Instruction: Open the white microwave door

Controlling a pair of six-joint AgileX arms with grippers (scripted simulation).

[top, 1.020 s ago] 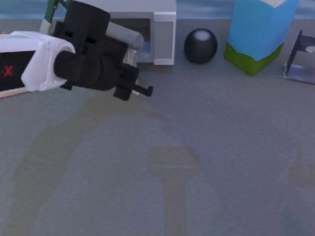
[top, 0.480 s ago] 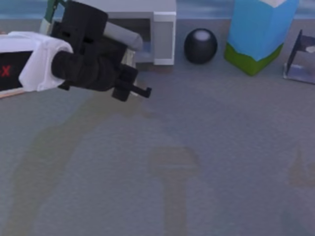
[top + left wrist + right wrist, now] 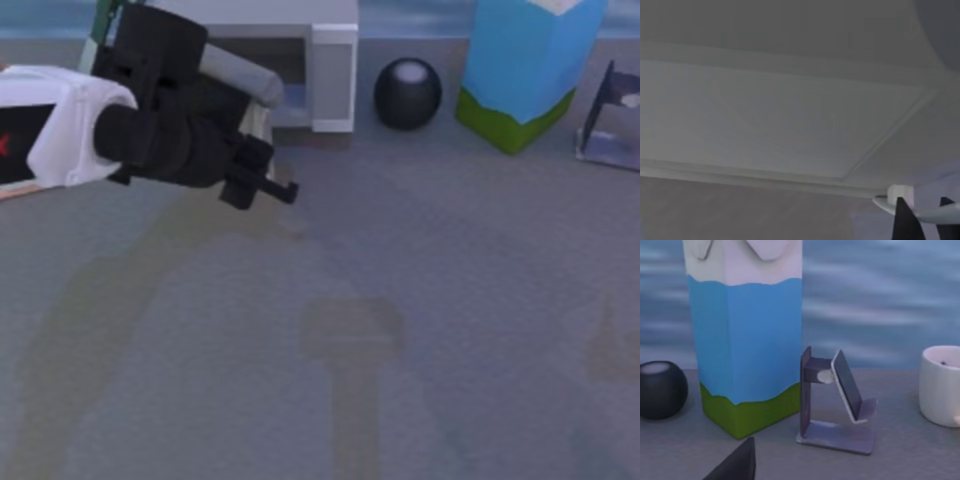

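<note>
The white microwave (image 3: 335, 75) stands at the table's back left, its grey cavity (image 3: 290, 55) partly showing. The microwave door (image 3: 240, 75) is swung out toward the front, mostly hidden under my left arm. My left gripper (image 3: 272, 186) sits just in front of the microwave at the door's free edge. In the left wrist view the door panel (image 3: 790, 120) fills the picture, and my left gripper (image 3: 922, 222) is shut on the door's pale handle edge (image 3: 900, 192). A dark part of my right gripper (image 3: 735, 466) shows only in the right wrist view, low over the table's right side.
A black round speaker (image 3: 407, 92) sits right of the microwave. Beyond it stand a tall blue-and-green carton (image 3: 525, 65) and an empty phone stand (image 3: 610, 120). A white mug (image 3: 940, 385) stands further right.
My left gripper has moved left and slightly toward the front with the door edge in it, swinging the door further out. Nothing else has moved.
</note>
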